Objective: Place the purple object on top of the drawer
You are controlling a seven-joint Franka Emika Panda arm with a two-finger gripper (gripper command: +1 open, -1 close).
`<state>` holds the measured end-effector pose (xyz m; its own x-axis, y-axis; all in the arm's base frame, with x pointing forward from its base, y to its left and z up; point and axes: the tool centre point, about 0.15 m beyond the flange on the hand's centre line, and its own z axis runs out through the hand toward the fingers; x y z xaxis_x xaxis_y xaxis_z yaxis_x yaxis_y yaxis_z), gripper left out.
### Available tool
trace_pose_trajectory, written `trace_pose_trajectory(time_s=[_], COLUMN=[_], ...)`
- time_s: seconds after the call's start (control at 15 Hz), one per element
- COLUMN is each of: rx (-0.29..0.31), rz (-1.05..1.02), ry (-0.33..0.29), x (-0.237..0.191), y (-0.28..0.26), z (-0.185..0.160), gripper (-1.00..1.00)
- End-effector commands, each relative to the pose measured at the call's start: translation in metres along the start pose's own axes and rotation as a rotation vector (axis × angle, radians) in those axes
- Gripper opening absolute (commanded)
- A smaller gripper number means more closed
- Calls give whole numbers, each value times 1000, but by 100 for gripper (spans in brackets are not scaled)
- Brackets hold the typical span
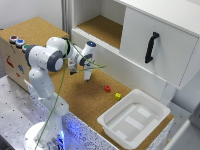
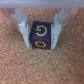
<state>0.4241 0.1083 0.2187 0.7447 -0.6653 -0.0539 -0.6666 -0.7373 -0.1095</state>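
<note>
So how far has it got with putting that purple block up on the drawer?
Early stage. The purple block sits on the cork surface between the fingers, which straddle it; whether they touch it is unclear. Nothing is lifted yet. In the exterior view the gripper is low over the cork. Still left: lifting and carrying it up to the white drawer unit.

Yellow letter "G" on the purple cube (image 2: 41, 36), wrist view.
</note>
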Motion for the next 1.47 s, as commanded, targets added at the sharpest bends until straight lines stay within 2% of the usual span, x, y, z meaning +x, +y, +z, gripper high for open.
trace_pose_trajectory(time_s=[0.0,0.07,0.13,0.27,0.4,0.53,0.6,0.73,0.87,0.93,1.13,1.33,1.4], rx=[-53,-50,-11,-7,-2,-7,-4,-15,-39,-62,-52,-35,-64], rz=[-197,-237,-291,-414,-562,-700,-799,-953,-1127,-1197,-1420,-1623,-1714], ry=[33,40,17,36,12,29,52,47,-2,-6,-55,-142,-141], x=[-1,-3,-6,-19,-39,-63,-84,-116,-151,-168,-224,-260,-270], y=[-22,-27,-34,-51,-72,-94,-112,-135,-157,-167,-203,-227,-236], z=[-41,-52,-68,-102,-134,-163,-189,-217,-232,-237,-247,-238,-233], gripper=[-100,-100,-100,-100,-100,-100,-100,-100,-100,-100,-100,-100,-100])
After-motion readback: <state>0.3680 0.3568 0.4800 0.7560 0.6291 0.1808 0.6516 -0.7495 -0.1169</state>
